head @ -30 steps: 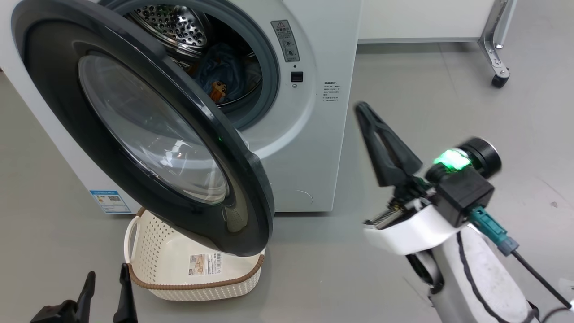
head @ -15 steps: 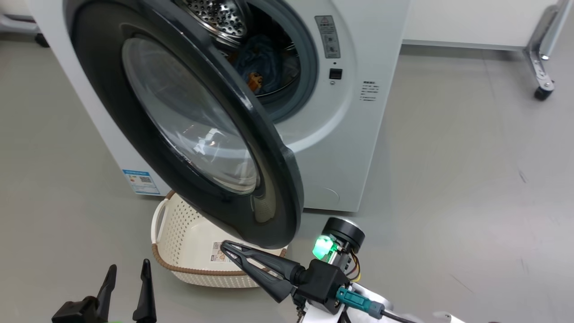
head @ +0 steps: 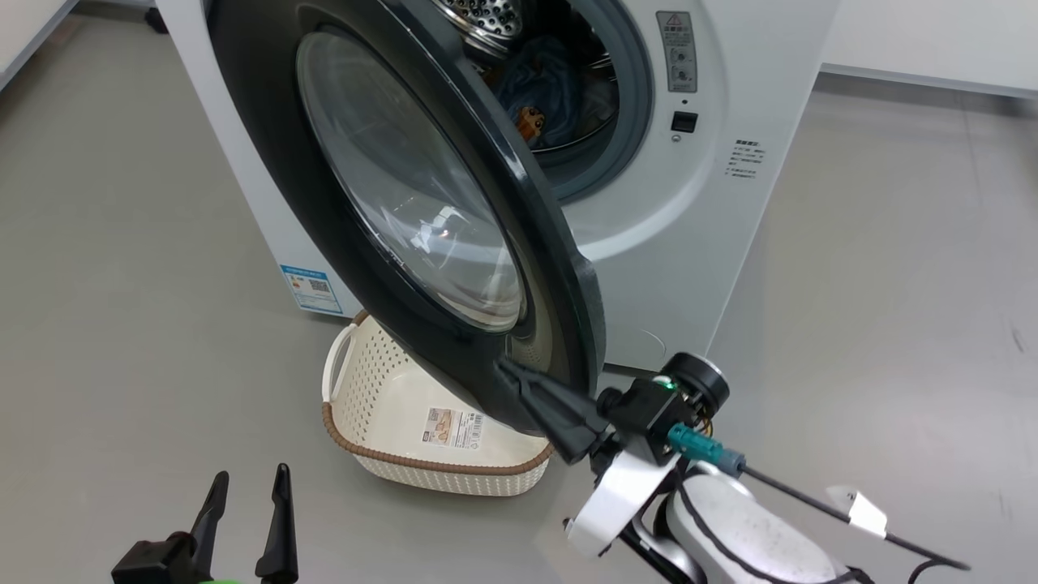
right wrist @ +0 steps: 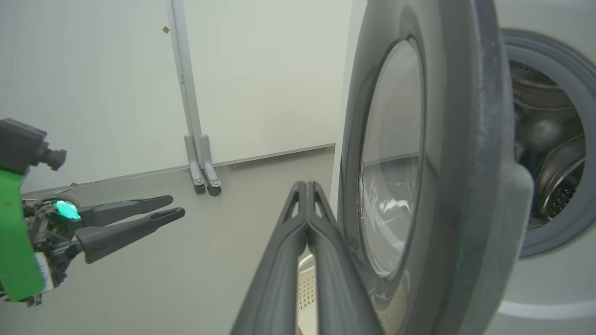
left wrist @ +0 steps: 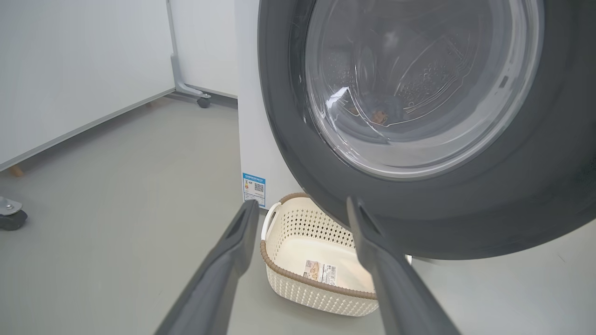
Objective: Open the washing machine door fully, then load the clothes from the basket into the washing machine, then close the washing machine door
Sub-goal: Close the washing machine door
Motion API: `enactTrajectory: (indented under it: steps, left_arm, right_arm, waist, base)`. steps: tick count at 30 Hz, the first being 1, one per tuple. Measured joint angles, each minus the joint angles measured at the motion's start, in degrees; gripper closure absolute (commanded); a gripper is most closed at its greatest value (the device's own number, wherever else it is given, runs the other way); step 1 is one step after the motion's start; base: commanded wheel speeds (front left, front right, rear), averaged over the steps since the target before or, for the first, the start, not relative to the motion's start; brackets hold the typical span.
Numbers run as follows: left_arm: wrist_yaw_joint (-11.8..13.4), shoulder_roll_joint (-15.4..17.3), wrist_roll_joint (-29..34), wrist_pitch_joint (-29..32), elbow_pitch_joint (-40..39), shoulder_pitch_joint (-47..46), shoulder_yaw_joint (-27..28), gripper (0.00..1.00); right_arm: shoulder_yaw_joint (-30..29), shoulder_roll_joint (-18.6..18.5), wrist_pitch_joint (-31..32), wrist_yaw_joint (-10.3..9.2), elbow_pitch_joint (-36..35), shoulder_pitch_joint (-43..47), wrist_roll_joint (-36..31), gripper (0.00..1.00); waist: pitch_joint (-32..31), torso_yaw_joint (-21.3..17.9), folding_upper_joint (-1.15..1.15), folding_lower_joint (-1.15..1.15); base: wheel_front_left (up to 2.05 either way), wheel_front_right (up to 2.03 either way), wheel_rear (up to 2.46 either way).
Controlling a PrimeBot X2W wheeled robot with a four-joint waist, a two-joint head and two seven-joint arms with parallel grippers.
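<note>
The washing machine [head: 689,243] stands with its door [head: 405,186] swung partly out, black rim and glass bowl facing me. Blue clothes [head: 543,89] with an orange figure lie in the steel drum [right wrist: 549,163]. On the floor under the door sits the basket [head: 454,478], with nothing showing inside it. My right gripper [head: 507,369] is shut and empty, its tip at the outer face of the door's lower rim; I cannot tell if it touches. In its own view the right gripper [right wrist: 305,184] runs along the door [right wrist: 396,163]. My left gripper [head: 247,487] hangs open at the lower left, pointed at the basket [left wrist: 288,272].
Grey floor lies all around. A white partition on castered metal legs [right wrist: 200,172] stands to the left of the machine, with one caster [left wrist: 202,100] near its side. Another caster [left wrist: 11,218] sits at the far left. A cable [head: 811,499] trails from my right wrist.
The head camera has shifted. My shut right gripper has swung from the right of the machine down and left to the door's lower rim. The left gripper stays open and still.
</note>
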Motion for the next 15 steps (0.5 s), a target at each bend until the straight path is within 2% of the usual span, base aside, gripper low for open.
enactTrajectory:
  steps: [15]
  left_arm:
    - [-0.43, -1.11, 0.42, 0.00, -1.24, -0.07, -0.16, 0.00]
  right_arm:
    - [-4.63, 0.01, 0.00, -0.19, 3.79, -5.21, 1.19, 1.00]
  waist:
    - [2.83, 2.53, 0.00, 0.00]
  base:
    - [0.00, 0.00, 0.00]
